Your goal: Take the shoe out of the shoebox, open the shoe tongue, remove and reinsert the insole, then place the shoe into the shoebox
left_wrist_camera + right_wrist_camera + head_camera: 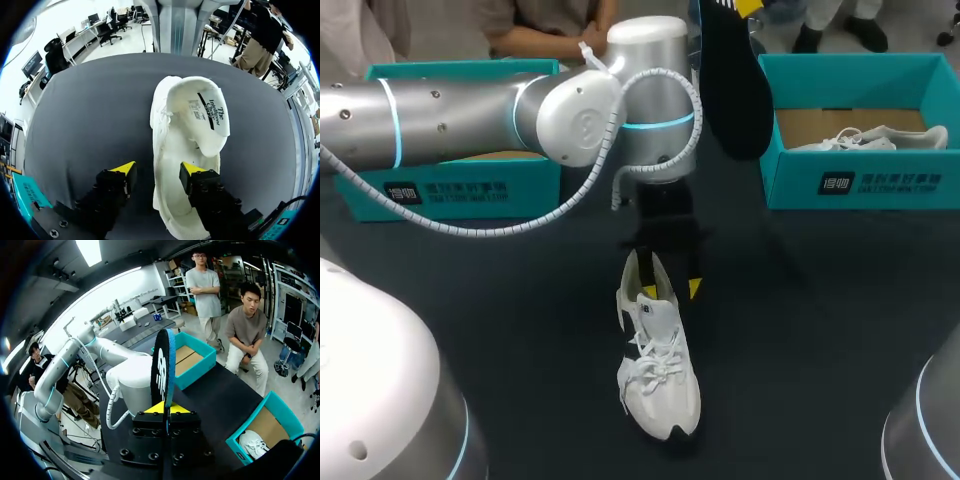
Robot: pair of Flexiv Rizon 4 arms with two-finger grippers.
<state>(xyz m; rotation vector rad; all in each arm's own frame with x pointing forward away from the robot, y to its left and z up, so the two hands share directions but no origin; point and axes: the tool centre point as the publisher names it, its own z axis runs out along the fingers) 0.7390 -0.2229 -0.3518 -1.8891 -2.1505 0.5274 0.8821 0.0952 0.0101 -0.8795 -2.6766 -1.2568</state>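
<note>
Left gripper (158, 172): jaws spread wide, gripping nothing. We have it over the heel end of the shoe (185, 150), straddling one side wall of the collar. One yellow tip is over the shoe's opening and the other is outside it, over the table (90, 110). We see a gap on the outer side. On the inner side we can't tell if there's contact.

The shoe is a white low sneaker with white laces, a black mark on its side and a dark sole edge. It sits sole-down on the matte dark table. The tongue (207, 112) is pulled up and folded toward the toe, with its padded underside and printed label showing. The inside of the shoe looks pale and bare.

Right gripper (164, 409): clamped on the insole (162, 365). The insole is thin, flat and foot-shaped, black with a blue edge, and stands on edge up out of the tips. We're holding it in the air beyond the shoe's heel end, well apart from the shoe.

There are two open teal cardboard boxes with brown floors, both past the shoe's heel end. The left shoebox (460, 72) is off to the shoe's left and the right shoebox (880, 180) off to its right. A second white sneaker (860, 140) lies in the right one.
</note>
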